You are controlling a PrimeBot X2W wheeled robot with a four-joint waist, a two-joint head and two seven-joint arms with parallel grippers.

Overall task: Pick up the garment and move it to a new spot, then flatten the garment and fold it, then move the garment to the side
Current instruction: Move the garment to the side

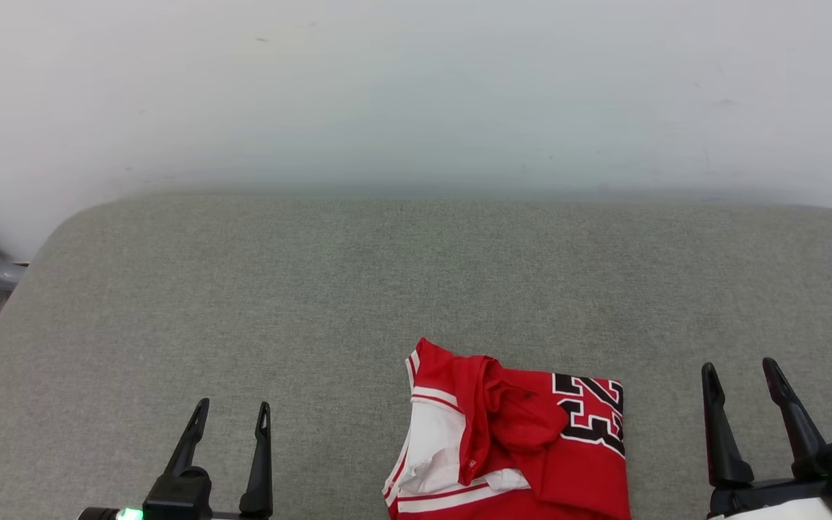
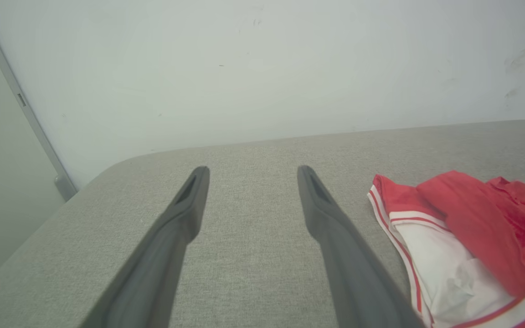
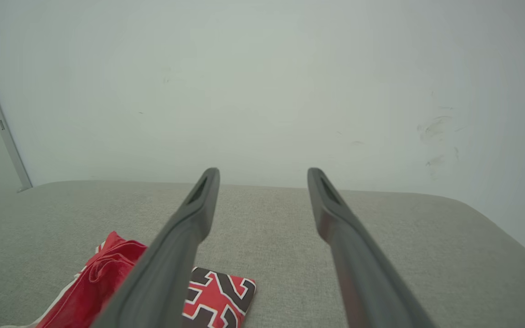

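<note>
Garment (image 1: pixel 524 448) between left claw (image 1: pixel 234 404), right claw (image 1: pixel 739 365)

One red garment (image 1: pixel 524 462), one grey desk (image 1: pixel 315 289), one pale wall (image 1: pixel 416 94). Two grippers, the left gripper (image 1: pixel 232 412) and the right gripper (image 1: pixel 739 365), each with two dark fingers (image 1: pixel 721 433), four altogether.

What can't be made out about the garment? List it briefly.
Head view: the garment runs off the bottom edge; its near part is cut off.
Head view: bunched folds cover part of the black print, so it can't be read whole.
Right wrist view: the right tool has one finger across the garment's middle.
Left wrist view: the right edge cuts the garment.
</note>
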